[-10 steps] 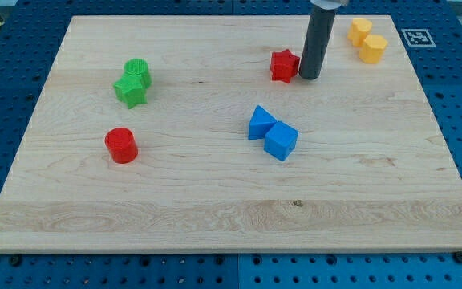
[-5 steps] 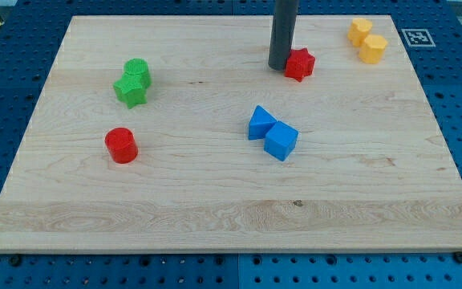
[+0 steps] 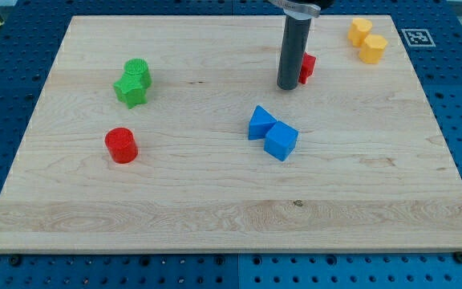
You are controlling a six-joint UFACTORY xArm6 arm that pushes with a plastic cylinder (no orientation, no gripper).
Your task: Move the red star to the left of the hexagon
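My tip (image 3: 287, 87), the plain lower end of a dark rod with nothing to open or close, rests on a wooden board (image 3: 215, 217). The red star (image 3: 307, 67) sits just up and to the view's right of it, partly hidden behind the rod; contact cannot be told. Below the tip lie a blue triangular block (image 3: 260, 122) and a blue cube (image 3: 281, 140), touching. Far upper right are two yellow blocks (image 3: 366, 40). Well left are a green cylinder (image 3: 137, 71) touching a green star (image 3: 131, 91), and a red cylinder (image 3: 122, 145).
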